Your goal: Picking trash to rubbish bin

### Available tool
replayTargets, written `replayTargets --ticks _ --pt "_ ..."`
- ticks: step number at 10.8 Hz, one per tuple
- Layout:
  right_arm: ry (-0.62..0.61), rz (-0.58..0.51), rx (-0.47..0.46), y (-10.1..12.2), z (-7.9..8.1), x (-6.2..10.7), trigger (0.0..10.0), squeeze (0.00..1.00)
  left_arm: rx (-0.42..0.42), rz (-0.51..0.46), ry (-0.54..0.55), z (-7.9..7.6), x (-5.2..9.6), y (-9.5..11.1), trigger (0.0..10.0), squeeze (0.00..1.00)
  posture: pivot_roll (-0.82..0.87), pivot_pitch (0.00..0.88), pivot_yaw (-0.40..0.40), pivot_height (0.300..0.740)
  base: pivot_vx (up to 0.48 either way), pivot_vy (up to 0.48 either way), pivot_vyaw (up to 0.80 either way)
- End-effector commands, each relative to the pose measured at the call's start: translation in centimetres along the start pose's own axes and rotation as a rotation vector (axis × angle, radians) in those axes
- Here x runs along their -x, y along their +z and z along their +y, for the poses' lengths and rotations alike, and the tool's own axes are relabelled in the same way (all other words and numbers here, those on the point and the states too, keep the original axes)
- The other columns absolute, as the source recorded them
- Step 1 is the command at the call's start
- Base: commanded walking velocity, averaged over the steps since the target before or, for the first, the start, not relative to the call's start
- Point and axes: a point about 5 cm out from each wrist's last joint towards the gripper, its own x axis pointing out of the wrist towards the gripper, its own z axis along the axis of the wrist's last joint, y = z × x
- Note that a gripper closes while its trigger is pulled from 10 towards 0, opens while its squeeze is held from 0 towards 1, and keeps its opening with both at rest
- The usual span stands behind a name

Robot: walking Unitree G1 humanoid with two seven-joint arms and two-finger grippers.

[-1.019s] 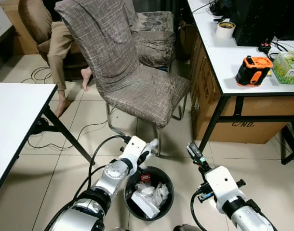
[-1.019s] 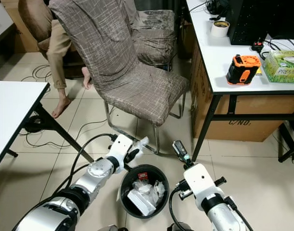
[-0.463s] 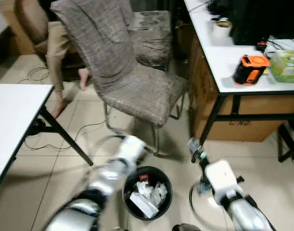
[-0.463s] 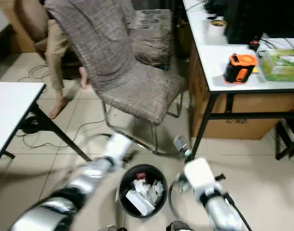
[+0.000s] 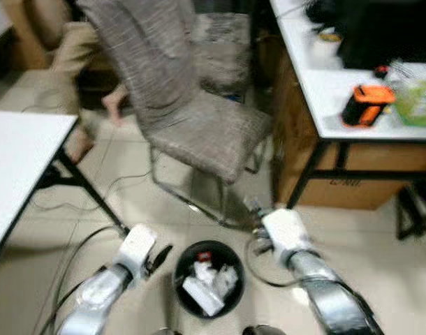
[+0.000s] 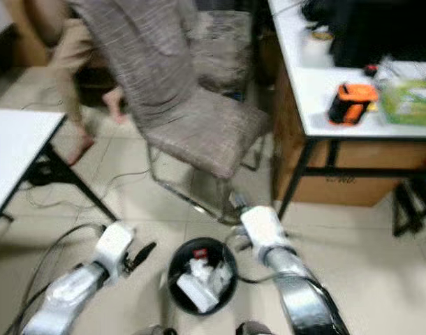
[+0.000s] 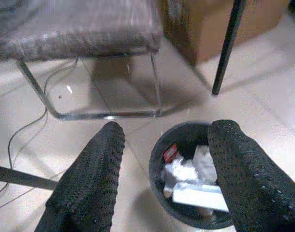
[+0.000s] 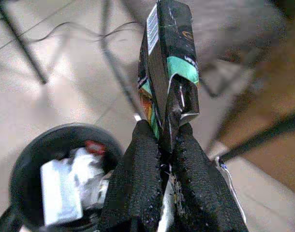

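A round black bin (image 5: pixel 178 273) stands on the tiled floor, holding white paper scraps and a red piece (image 7: pixel 170 152). My left gripper (image 5: pixel 158 257) hangs low just left of the bin, open with nothing between its fingers (image 7: pixel 108 145). My right gripper (image 5: pixel 254 206) is at the bin's far right side, shut on a dark carton (image 8: pixel 169 63) with green and orange print. The carton stands up out of the fingertips (image 8: pixel 146 140), beside and above the bin's rim (image 8: pixel 22 162). Both eye views are blurred.
A grey fabric chair (image 5: pixel 199 125) on chrome legs stands just behind the bin. A white desk (image 5: pixel 332 105) with black legs and a cardboard box (image 5: pixel 339 188) beneath is at right. A white table (image 5: pixel 17 160) is at left. Cables (image 5: pixel 122 188) cross the floor; a person's legs (image 5: pixel 80 77) are behind the chair.
My left arm has drawn back from the bin's far rim to its left side, and the white scrap at its fingers is gone. My right gripper has moved left toward the bin.
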Motion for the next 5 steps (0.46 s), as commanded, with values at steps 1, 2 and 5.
replayTargets --ticks 1,2,5 --pt "0.065 0.03 0.021 -0.8 1.0 -0.4 10.0 0.0 -0.001 -0.033 -0.057 -0.3 0.7 1.3 10.0 0.0 0.06 0.088 -0.005 0.74 0.0 0.0 0.0" --pt "0.141 0.06 0.041 -0.8 2.0 -1.3 10.0 0.0 0.018 -0.075 -0.129 -1.1 2.1 2.7 10.0 0.0 0.07 0.089 -0.01 0.74 0.0 0.0 0.0" --pt "0.268 -0.014 0.091 2.4 3.0 -3.4 10.0 0.0 0.027 -0.03 -0.195 -1.7 4.3 4.6 10.0 0.0 0.1 0.1 -0.016 0.74 0.0 0.0 0.0"
